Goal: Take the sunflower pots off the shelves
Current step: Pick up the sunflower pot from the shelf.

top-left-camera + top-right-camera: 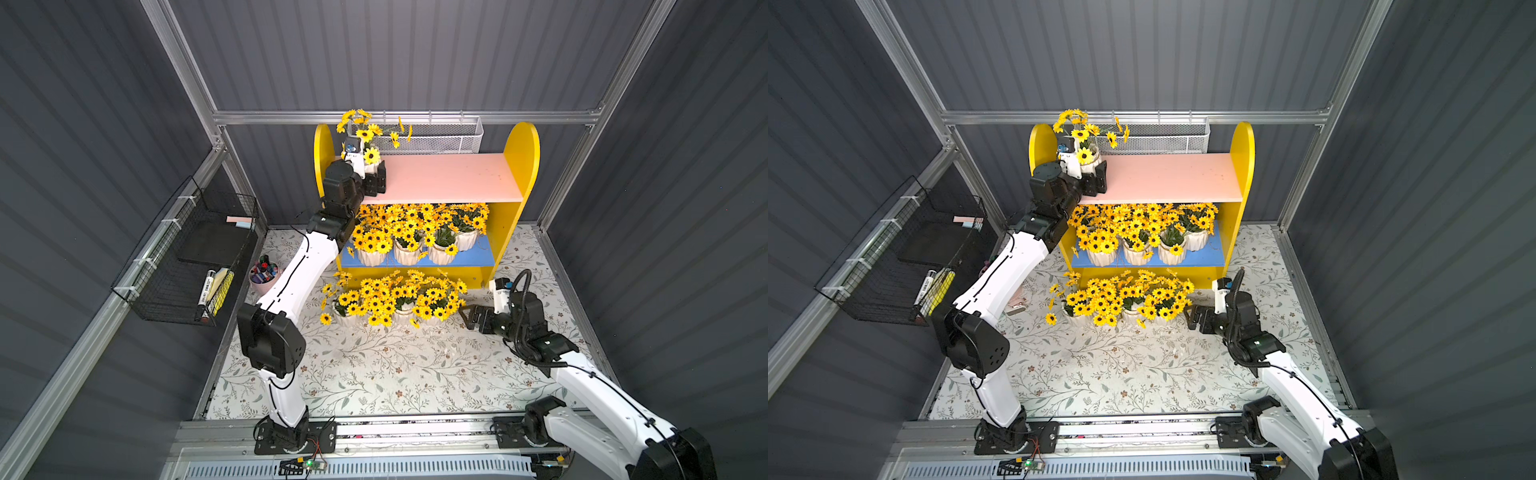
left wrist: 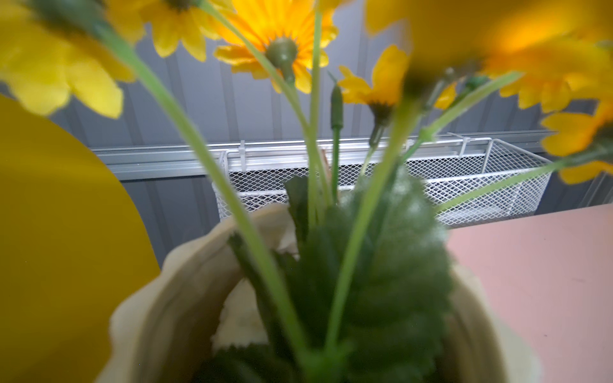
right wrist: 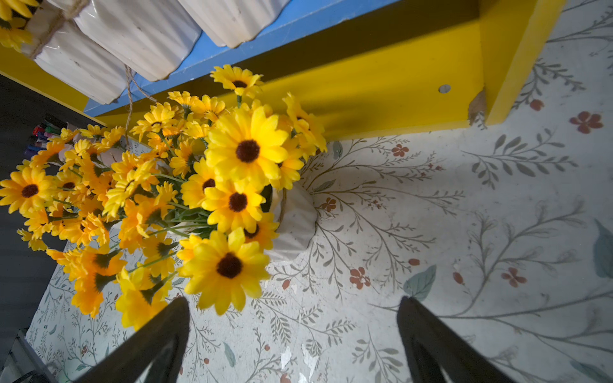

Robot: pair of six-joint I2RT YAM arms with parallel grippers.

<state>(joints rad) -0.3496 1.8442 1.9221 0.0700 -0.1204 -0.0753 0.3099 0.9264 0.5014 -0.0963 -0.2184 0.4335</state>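
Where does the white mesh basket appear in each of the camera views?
Both top views: white mesh basket at the upper middle, behind the pink board.
Left wrist: behind the sunflower pot, beyond the pink board.
Right wrist: not in it.
Shared landmark: the yellow shelves, seen in all four views.

Blooms [image 1: 395, 295] hide most floor pots [image 1: 344, 319]; top-shelf pot [image 2: 185, 298] blurred.

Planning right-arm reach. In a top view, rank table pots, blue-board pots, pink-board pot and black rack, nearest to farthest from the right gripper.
1. table pots: just beside the right gripper.
2. blue-board pots: lower tier, behind the table pots.
3. pink-board pot: upper tier, far left end.
4. black rack: on the left wall.
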